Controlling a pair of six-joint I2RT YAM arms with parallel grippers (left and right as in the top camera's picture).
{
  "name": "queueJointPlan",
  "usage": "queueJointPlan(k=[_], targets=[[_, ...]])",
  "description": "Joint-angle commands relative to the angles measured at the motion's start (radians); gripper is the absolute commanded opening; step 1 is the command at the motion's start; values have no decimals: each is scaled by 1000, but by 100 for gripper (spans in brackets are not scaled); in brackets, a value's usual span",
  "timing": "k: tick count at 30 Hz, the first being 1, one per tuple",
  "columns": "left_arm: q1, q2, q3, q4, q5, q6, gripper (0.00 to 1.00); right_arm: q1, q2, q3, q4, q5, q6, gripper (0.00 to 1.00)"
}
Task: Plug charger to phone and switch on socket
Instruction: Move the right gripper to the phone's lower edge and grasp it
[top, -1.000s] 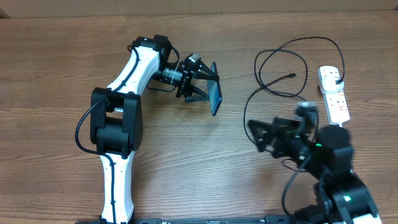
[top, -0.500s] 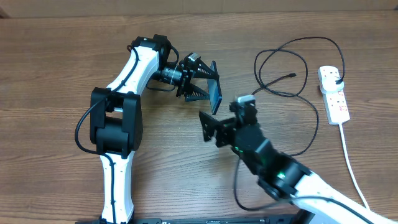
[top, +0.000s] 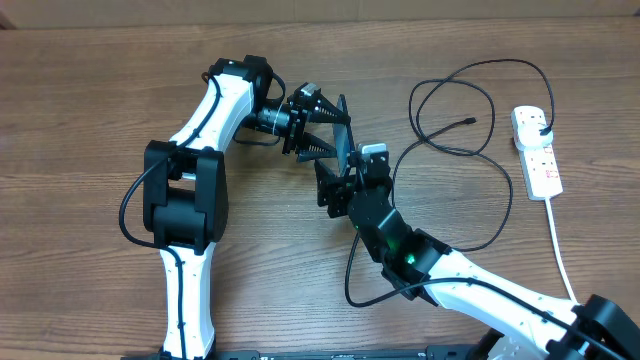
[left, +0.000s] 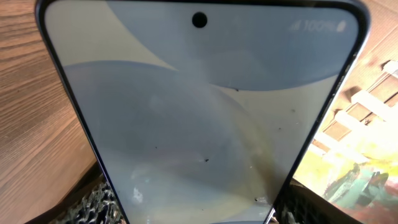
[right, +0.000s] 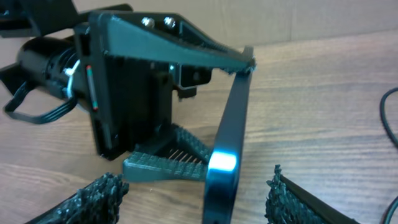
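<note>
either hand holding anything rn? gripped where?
Left hand clamps the phone by its side edges near the end away from the camera hole. Right hand open, holding nothing.

The phone (left: 199, 112) shows pale blue-grey and cream curves. The charger (top: 468, 123) is black, the socket (top: 535, 150) white with red marks, the worktop (top: 80, 100) brown wood-grain.

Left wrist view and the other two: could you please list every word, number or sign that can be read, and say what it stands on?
"100%", with a small unreadable sign before it: pale characters in the top right corner of the slim smartphone with the pale blue-grey screen, in the left wrist view.
Red markings on the white elongated power strip: too small to read in the overhead view.
Right wrist view: no text shows.
</note>
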Motion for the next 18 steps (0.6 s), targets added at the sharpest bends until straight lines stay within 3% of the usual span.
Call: queueJointPlan(k=[1, 4, 12, 18], targets=[[5, 5, 26, 1, 48, 1, 69, -18, 26, 16, 40, 16, -61, 74], [5, 5, 26, 1, 48, 1, 69, -29, 39, 16, 70, 15, -60, 72], [5, 5, 26, 1, 44, 5, 69, -66, 70, 16, 76, -15, -60, 52], [5, 5, 26, 1, 41, 8, 69, -68, 70, 16, 123, -33, -60, 45]])
